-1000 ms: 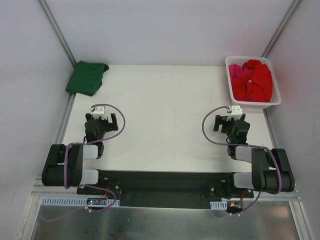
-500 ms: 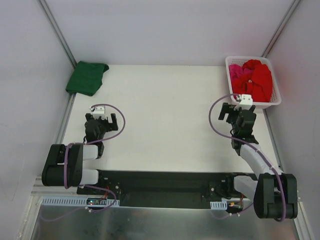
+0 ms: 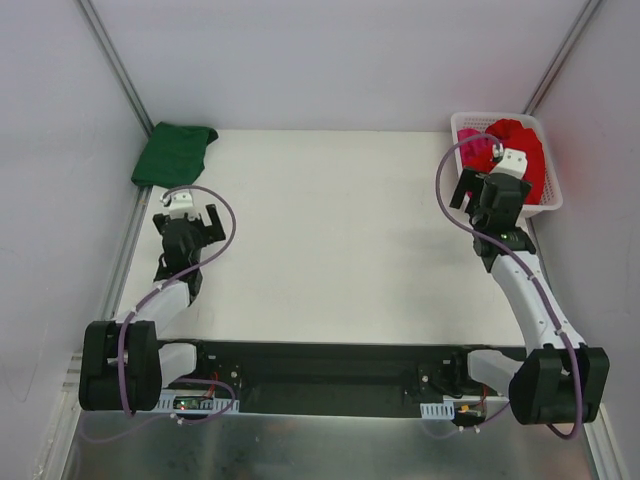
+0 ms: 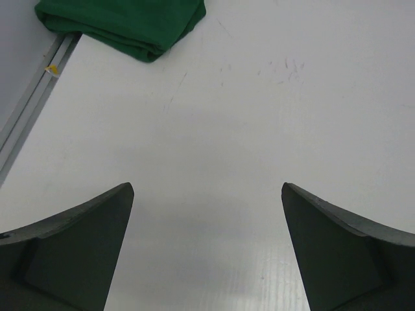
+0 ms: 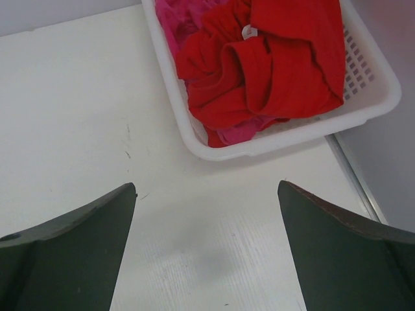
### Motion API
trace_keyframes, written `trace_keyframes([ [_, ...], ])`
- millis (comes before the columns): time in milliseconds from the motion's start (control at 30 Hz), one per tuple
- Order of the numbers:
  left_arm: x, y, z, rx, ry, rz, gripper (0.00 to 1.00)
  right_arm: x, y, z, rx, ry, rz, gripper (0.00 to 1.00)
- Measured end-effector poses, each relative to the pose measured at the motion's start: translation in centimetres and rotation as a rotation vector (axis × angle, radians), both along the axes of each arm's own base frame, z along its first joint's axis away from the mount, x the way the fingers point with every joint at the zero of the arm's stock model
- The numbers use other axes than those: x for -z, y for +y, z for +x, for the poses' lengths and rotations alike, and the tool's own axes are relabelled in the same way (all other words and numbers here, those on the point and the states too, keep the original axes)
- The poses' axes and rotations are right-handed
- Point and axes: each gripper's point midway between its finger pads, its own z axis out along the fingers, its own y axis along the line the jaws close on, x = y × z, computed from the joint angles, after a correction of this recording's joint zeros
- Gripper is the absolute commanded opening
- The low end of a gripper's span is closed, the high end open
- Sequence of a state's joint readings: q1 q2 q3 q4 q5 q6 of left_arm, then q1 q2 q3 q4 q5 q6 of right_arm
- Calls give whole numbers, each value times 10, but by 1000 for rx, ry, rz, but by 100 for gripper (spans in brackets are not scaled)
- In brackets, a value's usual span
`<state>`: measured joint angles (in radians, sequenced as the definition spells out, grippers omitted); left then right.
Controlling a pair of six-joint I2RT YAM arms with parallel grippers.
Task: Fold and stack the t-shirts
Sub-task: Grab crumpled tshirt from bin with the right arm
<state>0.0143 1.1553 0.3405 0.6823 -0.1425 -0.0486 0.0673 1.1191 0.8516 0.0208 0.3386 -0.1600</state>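
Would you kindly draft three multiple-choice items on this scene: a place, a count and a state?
1. Where on the table is the green t-shirt? A) near right corner B) far left corner C) middle
2. How many t-shirts lie in the white basket? A) none B) one C) two
3. How is the left tool? A) open, empty B) shut on a t-shirt C) shut on the basket rim
Answers: 1 B, it lies at the far end beside the left wall; 2 C, a red t-shirt and a pink t-shirt show in it; 3 A, its jaws stand wide apart over bare table.
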Motion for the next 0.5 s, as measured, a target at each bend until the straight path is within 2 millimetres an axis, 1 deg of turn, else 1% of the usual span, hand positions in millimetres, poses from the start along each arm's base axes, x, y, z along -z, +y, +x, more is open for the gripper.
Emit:
trace_keyframes([
  [100,-9,-1,4,-15,35,-33,99,-9,-5,0,24,37,-18,96],
  [200,-16,-3,8,-26,89,-67,99,-23,-10,4,50,62,-43,96],
  [333,-29,-7,15,-40,102,-129,99,-40,-17,12,89,87,-70,96],
  [400,-27,-12,15,-35,119,-174,99,-47,-20,16,106,103,-82,96],
  [500,-17,-28,17,17,181,-246,99,-55,-24,26,133,126,-97,96],
])
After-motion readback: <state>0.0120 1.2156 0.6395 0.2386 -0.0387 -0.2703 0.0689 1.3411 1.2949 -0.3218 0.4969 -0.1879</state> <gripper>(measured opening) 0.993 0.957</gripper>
